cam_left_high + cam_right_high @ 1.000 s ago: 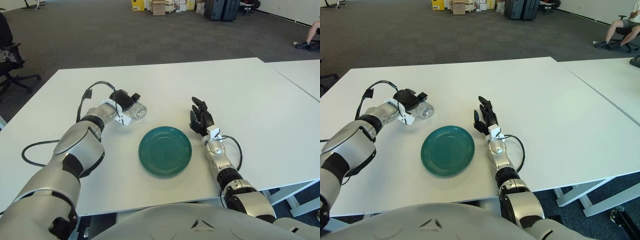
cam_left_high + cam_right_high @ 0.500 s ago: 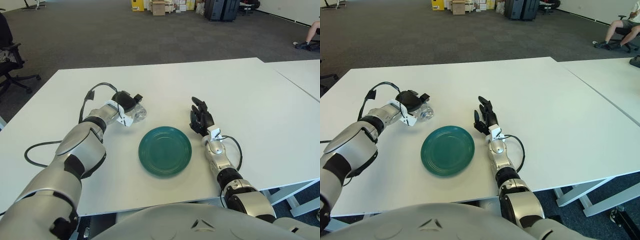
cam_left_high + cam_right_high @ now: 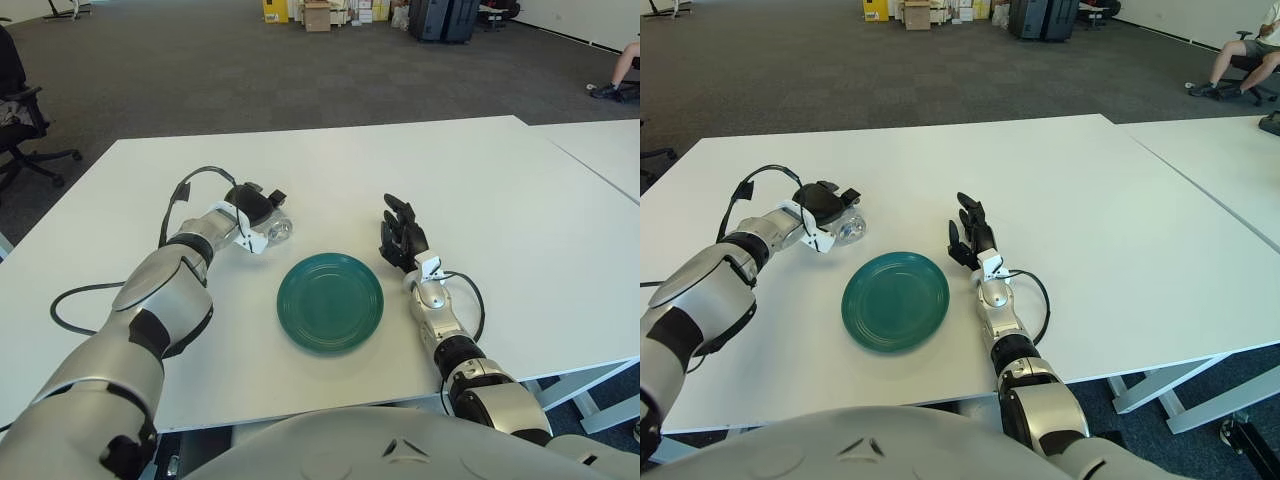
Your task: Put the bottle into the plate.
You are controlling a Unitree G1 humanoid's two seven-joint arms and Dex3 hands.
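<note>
A clear plastic bottle [image 3: 275,226] lies on its side on the white table, up and to the left of the green plate [image 3: 330,301]. My left hand [image 3: 252,205] covers the bottle with its black fingers mostly open; only the bottle's right end shows. The plate sits bare in the middle of the near table. My right hand [image 3: 401,237] shows just right of the plate, fingers spread upward and holding nothing.
The white table [image 3: 480,190] stretches wide behind and to the right; a second table [image 3: 600,140] adjoins at right. A black cable [image 3: 75,300] loops near the left arm. A black office chair [image 3: 20,110] stands at far left, with boxes and a seated person far behind.
My left hand with the bottle has shifted slightly down and toward the plate. The right hand and plate have not moved.
</note>
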